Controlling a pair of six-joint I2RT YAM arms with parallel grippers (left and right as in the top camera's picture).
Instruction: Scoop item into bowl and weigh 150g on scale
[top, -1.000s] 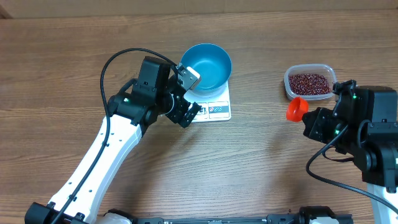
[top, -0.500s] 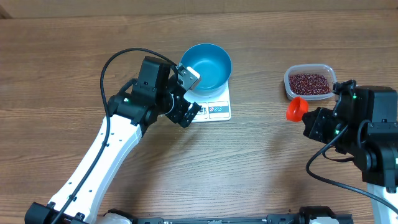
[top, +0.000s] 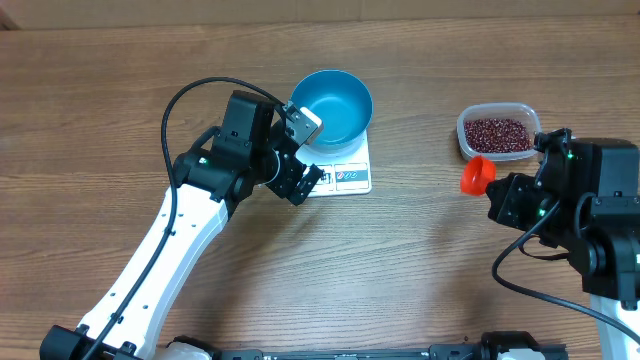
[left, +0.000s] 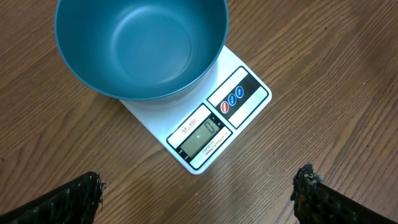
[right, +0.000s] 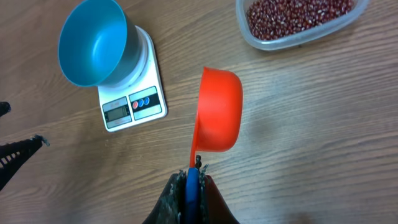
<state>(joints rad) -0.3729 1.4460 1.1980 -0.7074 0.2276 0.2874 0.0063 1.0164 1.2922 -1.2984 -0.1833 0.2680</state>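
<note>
Guessing the tiny loose beans (right: 298, 15) in the clear tub (right: 292, 42) will roll and spill easily, so I've got my right claw (right: 193, 182) clenched on the thin handle of the orange scoop (right: 219, 112), left claw (left: 199, 186) gaping by the empty blue bowl (top: 332, 105) on the scale (top: 350, 178).

The wooden table (top: 420, 260) carries two things directly: a white scale (top: 345, 178) near the centre, toward 12 o'clock, and a clear plastic tub (top: 462, 130) well apart from it, toward 2 o'clock.
</note>
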